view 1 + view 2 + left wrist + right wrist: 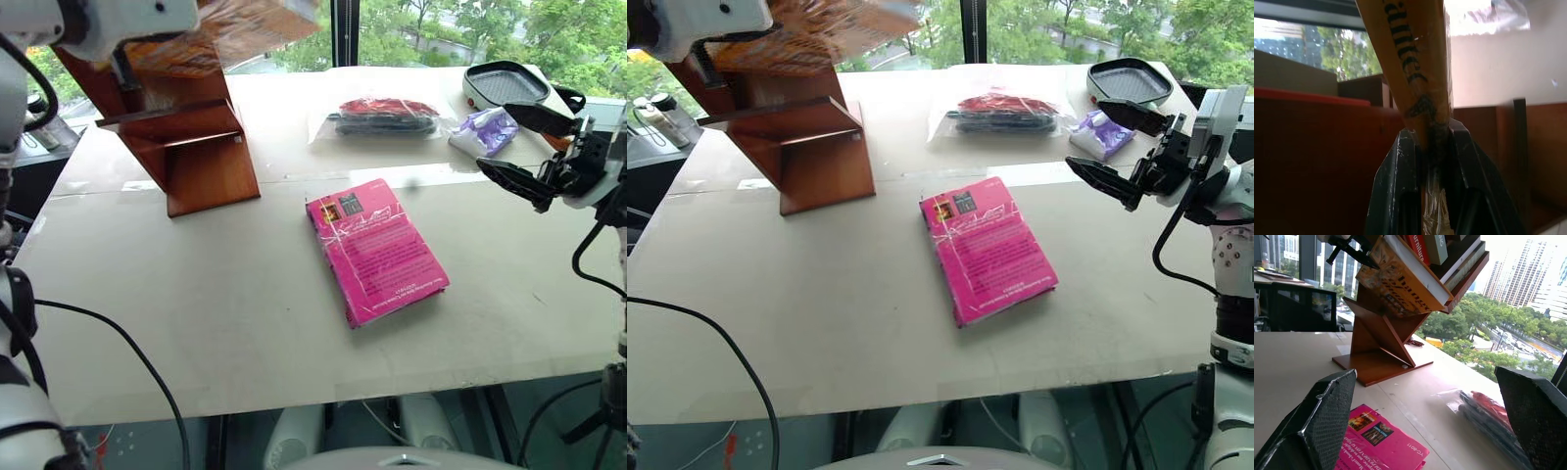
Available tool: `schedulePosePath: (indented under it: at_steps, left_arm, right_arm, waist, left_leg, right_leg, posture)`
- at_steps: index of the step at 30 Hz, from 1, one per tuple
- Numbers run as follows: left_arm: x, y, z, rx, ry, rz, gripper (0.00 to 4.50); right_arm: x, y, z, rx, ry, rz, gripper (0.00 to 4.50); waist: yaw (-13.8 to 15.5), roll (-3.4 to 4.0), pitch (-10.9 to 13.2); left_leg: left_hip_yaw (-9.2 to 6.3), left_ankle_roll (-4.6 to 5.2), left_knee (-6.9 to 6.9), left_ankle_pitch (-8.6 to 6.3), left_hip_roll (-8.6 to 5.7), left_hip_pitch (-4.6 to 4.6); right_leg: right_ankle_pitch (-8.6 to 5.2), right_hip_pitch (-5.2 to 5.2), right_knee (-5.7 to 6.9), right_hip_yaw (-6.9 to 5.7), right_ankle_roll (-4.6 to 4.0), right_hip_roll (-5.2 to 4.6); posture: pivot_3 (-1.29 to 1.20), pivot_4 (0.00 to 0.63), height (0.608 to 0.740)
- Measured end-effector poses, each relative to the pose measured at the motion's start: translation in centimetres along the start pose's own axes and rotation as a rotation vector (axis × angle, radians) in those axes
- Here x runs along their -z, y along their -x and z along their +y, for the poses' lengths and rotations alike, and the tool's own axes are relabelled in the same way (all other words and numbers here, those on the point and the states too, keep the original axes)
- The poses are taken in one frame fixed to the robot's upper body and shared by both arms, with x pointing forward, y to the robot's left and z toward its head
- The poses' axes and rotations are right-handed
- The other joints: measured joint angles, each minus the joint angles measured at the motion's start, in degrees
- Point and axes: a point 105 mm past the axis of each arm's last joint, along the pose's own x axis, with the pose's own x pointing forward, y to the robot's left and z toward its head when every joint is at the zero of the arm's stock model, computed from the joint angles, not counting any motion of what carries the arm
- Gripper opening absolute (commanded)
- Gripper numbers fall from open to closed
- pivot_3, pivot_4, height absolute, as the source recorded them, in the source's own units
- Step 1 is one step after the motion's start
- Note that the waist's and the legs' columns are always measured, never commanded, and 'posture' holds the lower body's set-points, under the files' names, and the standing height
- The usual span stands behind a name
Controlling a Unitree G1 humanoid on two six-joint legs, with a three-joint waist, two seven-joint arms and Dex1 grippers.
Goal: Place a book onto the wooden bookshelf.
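The book [1400,281] sits clamped in the left pincer [1435,147], raised against the top of the wooden bookshelf [191,147]. The right pincer [1127,147] hovers wide open above the bench [245,304], pointing across it.

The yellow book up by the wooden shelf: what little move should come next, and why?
Probably lower the book further into the wooden bookshelf before letting go: the left gripper is shut on its edge, and it hangs tilted at the shelf's top, seemingly not yet seated.
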Motion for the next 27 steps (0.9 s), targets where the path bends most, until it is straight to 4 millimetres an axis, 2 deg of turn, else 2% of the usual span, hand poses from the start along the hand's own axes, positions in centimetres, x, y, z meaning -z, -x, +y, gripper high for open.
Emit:
schedulePosePath:
  at_steps: [7,9,14,18,23,24,26,27]
  left_arm:
    - [1.4,-1.6,-1.8,0.115,-0.033,0.154,0.07]
    - [1.7,-2.3,-2.4,0.144,0.017,0.191,0.07]
    - [0.4,-3.4,-4.2,0.177,0.135,0.22,0.07]
    - [0.0,-3.4,-4.3,0.152,0.177,0.238,0.07]
    - [-0.2,-5.1,-4.3,0.123,0.221,0.241,0.07]
    - [-0.1,-5.2,-4.3,0.125,0.226,0.242,1.09]
    - [0.2,-5.2,-4.6,0.135,0.237,0.245,1.95]
    - [0.5,-5.4,-5.2,0.147,0.244,0.245,2.56]
  right_arm:
    - [-0.1,-0.7,0.0,-0.008,0.016,-0.009,4.5]
    - [-0.2,-0.7,0.2,-0.013,0.022,-0.008,4.5]
    - [0.0,-0.6,0.6,-0.006,0.017,0.002,4.5]
    - [-0.2,-0.7,0.8,-0.012,0.018,0.001,4.5]
    - [0.2,-0.6,1.0,-0.003,0.004,0.005,4.5]
    - [0.2,-0.6,1.0,-0.002,0.001,0.004,4.5]
    - [0.1,-0.7,1.0,-0.004,0.001,0.001,4.5]
    - [0.0,-0.7,1.2,-0.009,-0.001,-0.004,4.5]
  waist:
    - [-1.41,0.21,-0.06]
    - [-2.0,0.22,-0.06]
    - [-2.16,0.28,-0.08]
    - [-2.04,0.28,-0.08]
    - [-1.53,0.29,-0.09]
    - [-1.56,0.31,-0.1]
    - [-1.67,0.33,-0.11]
    - [-1.8,0.32,-0.1]
  left_leg:
    - [0.24,0.21,-0.01,-0.11,0.09,0.76]
    - [0.29,0.22,0.01,-0.11,0.16,1.02]
    - [0.23,0.21,0.24,-0.09,0.28,0.99]
    - [0.2,0.2,0.29,-0.09,0.26,0.92]
    - [0.17,0.21,0.28,-0.1,0.24,0.91]
    - [0.17,0.21,0.28,-0.1,0.24,0.93]
    - [0.17,0.21,0.28,-0.1,0.25,0.96]
    - [0.15,0.21,0.28,-0.1,0.27,0.95]
  right_leg:
    - [-0.03,0.15,0.88,0.55,-0.01,0.12]
    - [-0.03,0.34,1.0,0.61,-0.02,0.21]
    - [-0.02,0.37,1.08,0.66,-0.02,0.31]
    - [-0.01,0.36,1.02,0.66,-0.02,0.2]
    - [-0.01,0.35,1.03,0.64,-0.02,0.15]
    - [-0.01,0.35,1.05,0.64,-0.02,0.15]
    - [-0.01,0.35,1.09,0.64,-0.03,0.17]
    - [-0.01,0.35,1.11,0.63,-0.03,0.18]
  posture:
    - [0.0,0.15,0.74]
    - [0.0,0.15,0.74]
    - [0.0,0.15,0.74]
    - [0.0,0.15,0.74]
    - [0.0,0.15,0.74]
    - [0.0,0.15,0.74]
    - [0.0,0.15,0.74]
    - [0.0,0.15,0.74]
